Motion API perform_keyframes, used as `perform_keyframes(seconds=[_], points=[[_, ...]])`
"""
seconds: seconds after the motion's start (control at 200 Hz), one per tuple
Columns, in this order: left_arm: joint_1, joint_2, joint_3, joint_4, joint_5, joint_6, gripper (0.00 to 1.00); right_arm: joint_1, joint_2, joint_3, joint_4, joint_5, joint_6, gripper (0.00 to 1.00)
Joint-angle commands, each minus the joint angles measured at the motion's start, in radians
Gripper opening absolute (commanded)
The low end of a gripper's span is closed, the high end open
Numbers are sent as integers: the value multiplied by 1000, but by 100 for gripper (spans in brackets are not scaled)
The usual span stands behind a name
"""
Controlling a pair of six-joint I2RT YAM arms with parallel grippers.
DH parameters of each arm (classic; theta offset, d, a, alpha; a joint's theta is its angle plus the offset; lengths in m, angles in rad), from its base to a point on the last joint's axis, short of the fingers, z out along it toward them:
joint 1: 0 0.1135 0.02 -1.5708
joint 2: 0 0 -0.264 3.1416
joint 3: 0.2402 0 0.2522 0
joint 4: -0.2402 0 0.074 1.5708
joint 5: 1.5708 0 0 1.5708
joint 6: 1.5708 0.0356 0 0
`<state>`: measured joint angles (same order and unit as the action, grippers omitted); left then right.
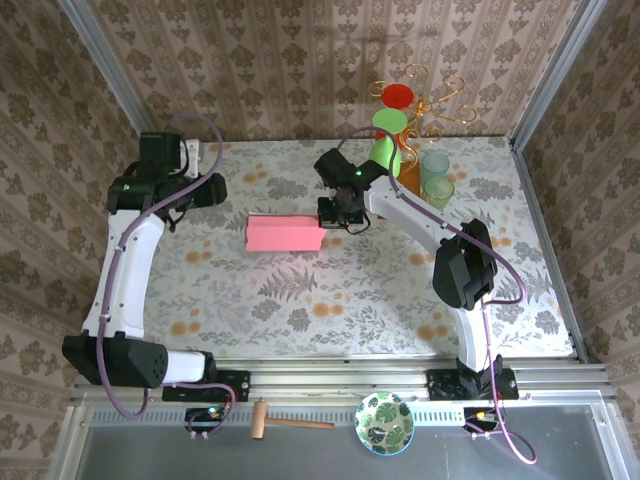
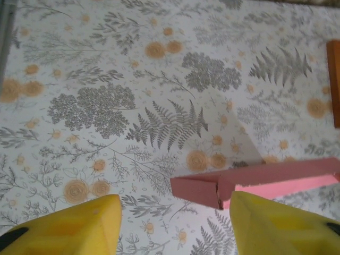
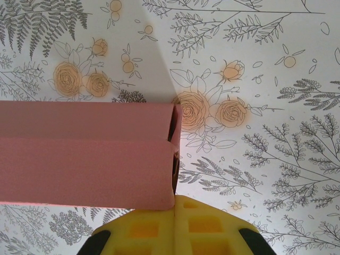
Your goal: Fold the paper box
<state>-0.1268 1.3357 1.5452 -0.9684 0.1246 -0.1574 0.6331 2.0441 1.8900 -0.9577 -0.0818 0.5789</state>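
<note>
Though unclear from overhead, wrist views show right pincer [image 3: 175, 207] together at paper box [image 3: 85, 154] corner, left pincer [image 2: 175, 197] apart.

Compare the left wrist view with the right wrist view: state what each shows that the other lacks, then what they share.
Left wrist view: the left pincer with its yellow fingers apart, the open end of the paper box beyond them, and an orange-brown wooden block at the right edge. Right wrist view: the right pincer shut, its tips at the box's near right corner, and the box's folded top face. Shared: the pink box held above the floral tablecloth.
</note>
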Motion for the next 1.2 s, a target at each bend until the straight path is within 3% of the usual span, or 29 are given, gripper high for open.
perform_keyframes(seconds=[0.0, 0.215, 0.44, 0.555, 0.66, 0.765, 0.855, 0.99, 1.095, 1.195], points=[[11, 9, -66, -27, 148, 143, 53, 6, 38, 4, -89, 23, 6, 0], [4, 37, -94, 41, 262, 235, 40, 6, 40, 17, -96, 25, 6, 0], [-31, 34, -141, 95, 241, 287, 46, 7, 51, 50, -109, 29, 6, 0], [-33, 52, -128, 119, 239, 241, 52, 7, 57, 68, -116, 29, 6, 0], [-27, 72, -85, 139, 188, 0, 54, 7, 64, 82, -121, 31, 9, 0], [-21, 112, -26, 45, 174, -367, 53, 7, 68, 90, -124, 35, 13, 0], [-18, 93, -78, 41, 196, -629, 49, 8, 71, 93, -122, 36, 16, 0], [17, 20, -193, 103, 191, -968, 54, 10, 75, 106, -122, 34, 20, 0], [38, -41, -275, 213, 230, -1156, 58, 13, 81, 122, -131, 37, 18, 0], [43, -36, -290, 233, 269, -1213, 66, 13, 82, 123, -132, 37, 19, 0]])
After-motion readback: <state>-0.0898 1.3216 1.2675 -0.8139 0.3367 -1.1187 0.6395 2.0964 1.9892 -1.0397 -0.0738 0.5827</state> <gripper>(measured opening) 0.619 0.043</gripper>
